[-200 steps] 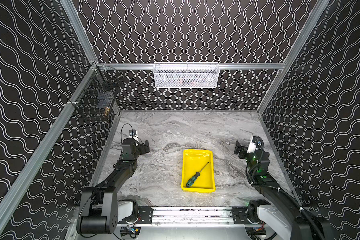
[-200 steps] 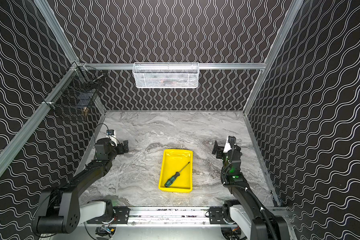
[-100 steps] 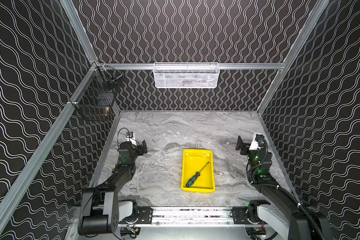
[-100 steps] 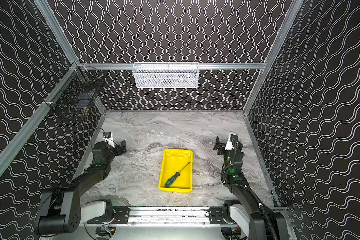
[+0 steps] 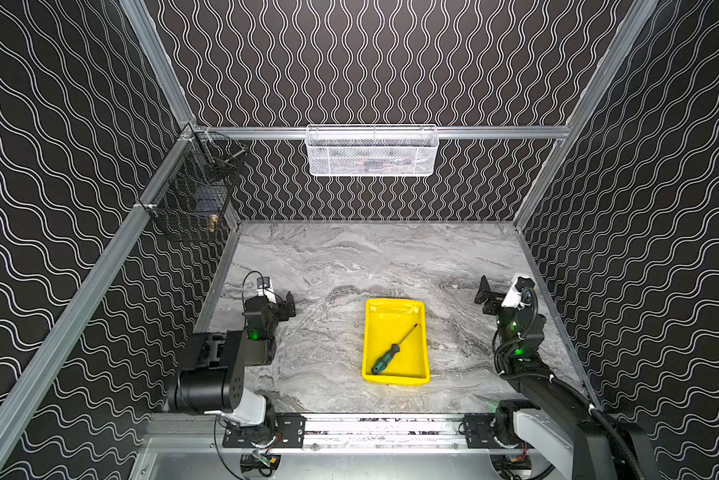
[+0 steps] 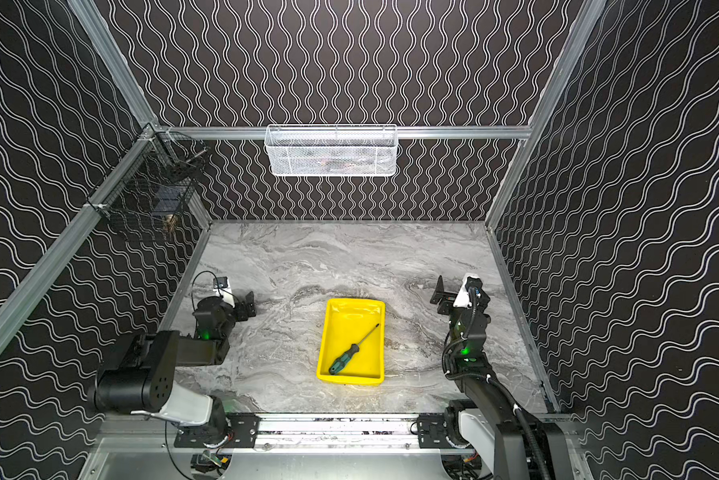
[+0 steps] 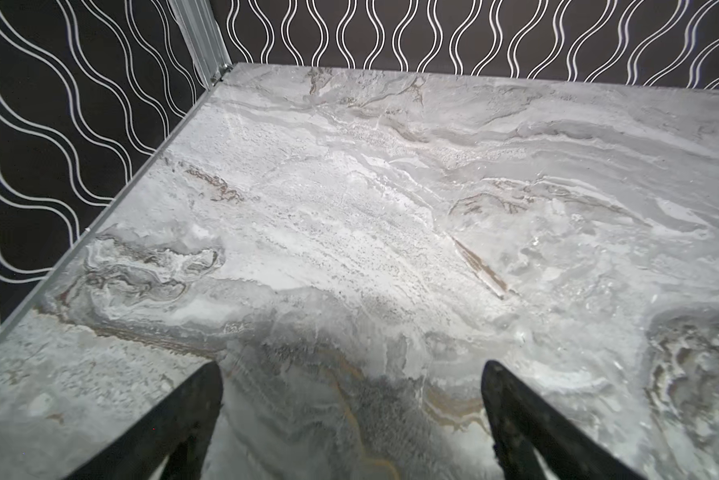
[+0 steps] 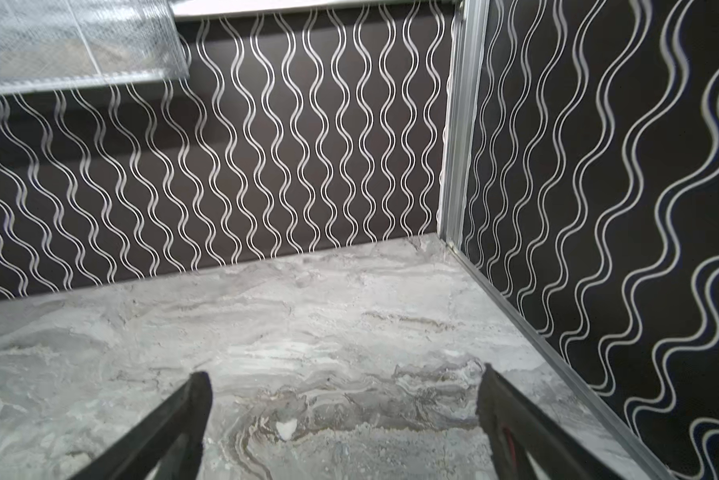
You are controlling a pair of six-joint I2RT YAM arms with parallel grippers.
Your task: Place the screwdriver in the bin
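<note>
Screwdriver (image 5: 395,348) lay inside the bin (image 5: 395,379), so we judged the task done, left gripper (image 7: 353,370) and right gripper (image 8: 343,374) both spread, empty.

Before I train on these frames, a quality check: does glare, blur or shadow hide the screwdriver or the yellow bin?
In both top views the screwdriver is sharp in the bin, glare only on its far floor; both wrist views show only slightly soft table.

Green-black screwdriver (image 5: 392,349) lies diagonally inside yellow bin (image 5: 395,377), mid-table.
</note>
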